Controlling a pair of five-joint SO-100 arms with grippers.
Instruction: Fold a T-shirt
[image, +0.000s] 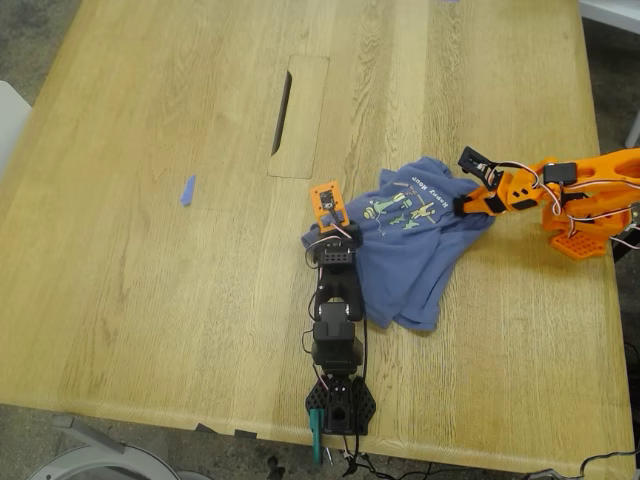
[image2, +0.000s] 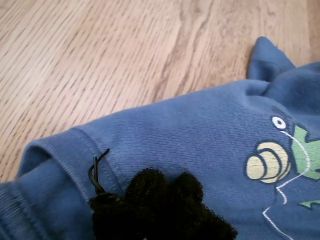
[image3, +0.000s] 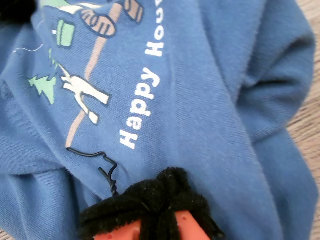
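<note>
Two arms meet at one slate-blue cotton T-shirt (image: 415, 240) in the exterior view, bunched and creased on the pale wooden table (image: 150, 280) right of centre, so by my reckoning no tidy fold is made yet and nearly all the folding remains. In the first wrist view my first gripper (image2: 160, 205) rests on the ribbed hem; whether it pinches cloth I cannot tell. In the second wrist view my second gripper (image3: 150, 210) sits against fabric beside white lettering, its grip equally unclear.
</note>
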